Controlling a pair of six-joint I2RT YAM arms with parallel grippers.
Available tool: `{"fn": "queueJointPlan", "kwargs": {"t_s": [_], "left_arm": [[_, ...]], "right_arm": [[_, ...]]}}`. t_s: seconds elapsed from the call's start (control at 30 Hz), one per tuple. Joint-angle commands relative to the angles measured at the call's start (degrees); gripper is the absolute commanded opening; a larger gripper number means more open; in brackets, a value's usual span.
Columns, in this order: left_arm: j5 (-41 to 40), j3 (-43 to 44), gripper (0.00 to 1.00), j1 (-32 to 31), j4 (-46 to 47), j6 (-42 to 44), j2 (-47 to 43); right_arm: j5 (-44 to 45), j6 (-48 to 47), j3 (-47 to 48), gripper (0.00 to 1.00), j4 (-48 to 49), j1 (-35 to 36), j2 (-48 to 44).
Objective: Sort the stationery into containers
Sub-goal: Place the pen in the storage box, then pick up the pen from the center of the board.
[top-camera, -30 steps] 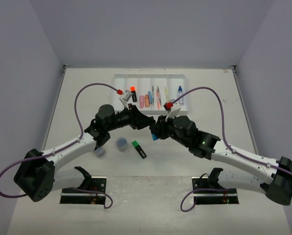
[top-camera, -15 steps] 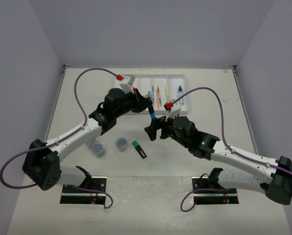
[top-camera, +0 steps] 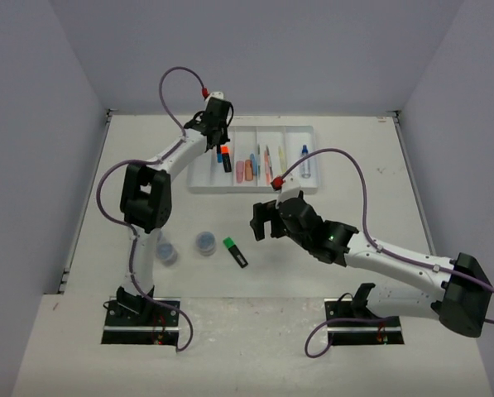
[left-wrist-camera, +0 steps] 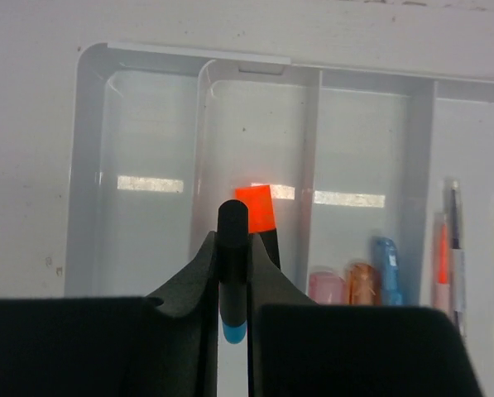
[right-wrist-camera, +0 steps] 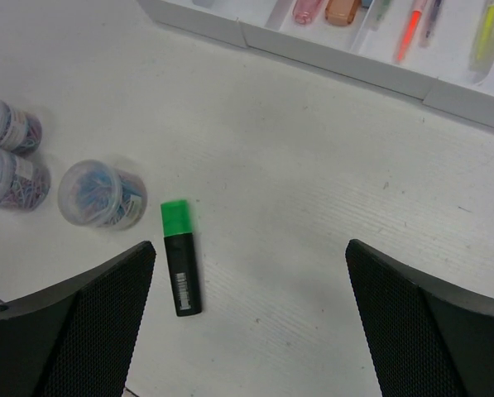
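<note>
left end effector outstretched over tray

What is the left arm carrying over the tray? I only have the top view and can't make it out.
Observer: In the left wrist view, the left fingers are shut on a black-bodied highlighter with a blue end.
Operator: Which slot is under it?
Observer: It lines up with the tray, second compartment from the left, where an orange-capped highlighter already lies.
Operator: Is the right arm holding anything?
Observer: No. The right fingers are wide open and empty, with the green highlighter lying on the table below them.
</note>
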Motion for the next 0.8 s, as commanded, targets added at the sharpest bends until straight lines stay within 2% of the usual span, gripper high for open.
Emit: {"fn": "queueJointPlan", "kwargs": {"t_s": [0.0, 0.1, 0.17, 0.23, 0.33, 0.47, 0.53, 0.57, 0.63, 0.7, 0.77], "left_arm": [[-0.6, 8.6, 0.17, 0.2, -9.7, 4.1, 4.8], [-0.3, 8.5, 0.41, 0.2, -9.9, 3.1, 5.6], [0.8, 6.8, 0.53, 0.1, -9.5, 2.9, 4.6], [1.9, 5.4, 0.6, 0.0, -8.7, 2.7, 1.7], [4.0, 1.2, 0.7, -0.4, -6.6, 2.1, -5.1], [4.7, -6.3, 0.86, -1.2, -4.1, 0.6, -16.5], [5.4, -11.9, 0.92, -1.3, -1.6, -0.6, -25.6], [5.5, -15.0, 0.93, -1.4, 0.0, -0.7, -27.1], [5.8, -23.9, 1.0, -1.4, 3.9, -1.6, -37.2], [6.3, -29.7, 1.0, -1.4, 5.3, -2.1, -43.8], [6.8, -33.7, 1.0, -1.4, 5.5, -2.4, -49.2]], "right_arm": [[-2.1, -1.0, 3.8, 0.99, -0.3, 0.1, 4.3], [-4.5, -0.5, 7.3, 0.97, -2.9, 0.2, 9.9], [-6.2, -0.3, 9.7, 0.91, -4.7, 0.5, 15.2], [-8.6, -0.2, 11.5, 0.81, -5.7, 0.8, 17.9], [-11.4, -0.3, 14.3, 0.72, -7.6, 2.0, 25.0], [-11.6, 0.3, 19.1, 0.7, -9.8, 4.3, 32.7], [-12.1, 0.8, 20.2, 0.7, -10.3, 4.7, 35.3], [-12.3, 0.8, 20.8, 0.7, -10.7, 5.0, 36.3], [-12.8, 0.8, 22.1, 0.7, -11.7, 5.6, 39.0], [-13.0, 0.8, 22.8, 0.65, -12.9, 6.4, 41.3], [-12.0, 1.1, 23.1, 0.55, -14.1, 7.0, 43.3]]}}
